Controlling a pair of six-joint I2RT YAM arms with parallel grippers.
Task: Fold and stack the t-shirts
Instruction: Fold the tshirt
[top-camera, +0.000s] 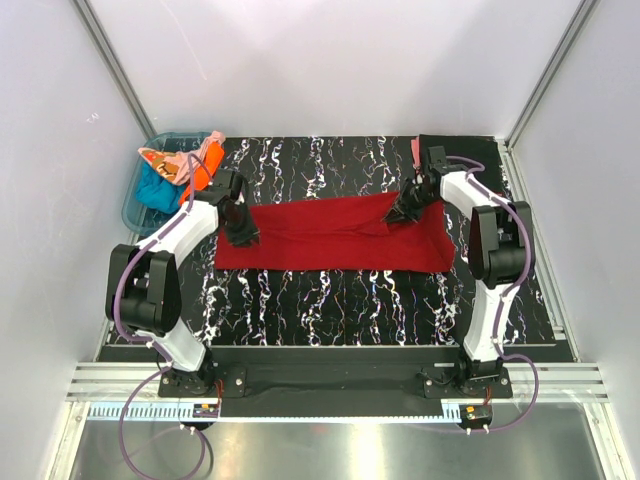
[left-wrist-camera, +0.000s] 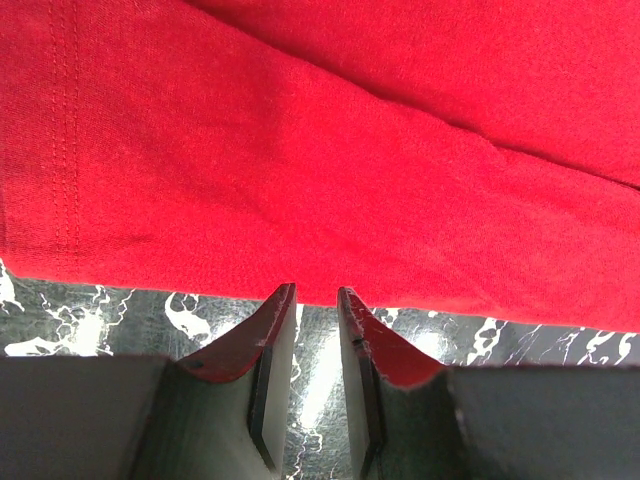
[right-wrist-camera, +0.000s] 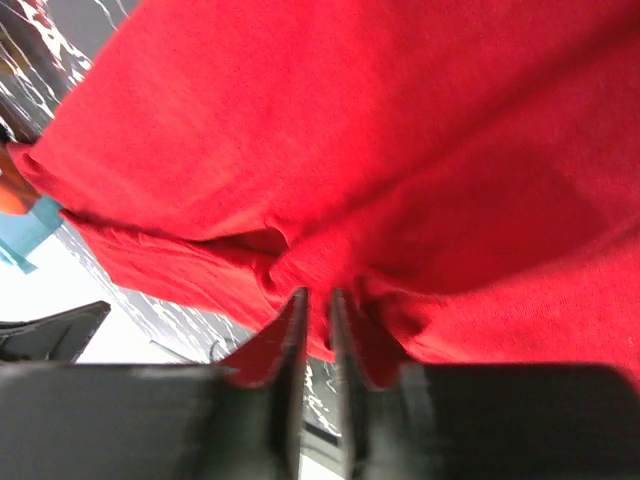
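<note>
A dark red t-shirt (top-camera: 330, 235) lies as a long band across the middle of the marbled black table (top-camera: 330, 300). My left gripper (top-camera: 243, 232) is at its left end. In the left wrist view the left gripper (left-wrist-camera: 315, 290) stands open, its tips at the edge of the t-shirt (left-wrist-camera: 300, 150), with bare table showing between the fingers. My right gripper (top-camera: 405, 212) is at the upper right corner of the t-shirt. In the right wrist view the right gripper (right-wrist-camera: 318, 295) is open at a bunched fold of the red cloth (right-wrist-camera: 400, 150).
A blue translucent tub (top-camera: 135, 200) at the back left holds orange (top-camera: 205, 160), teal (top-camera: 155, 190) and pale peach (top-camera: 165, 162) t-shirts. At the back right a salmon pink edge (top-camera: 415, 150) shows beside a black cloth (top-camera: 460, 148). White walls close in both sides.
</note>
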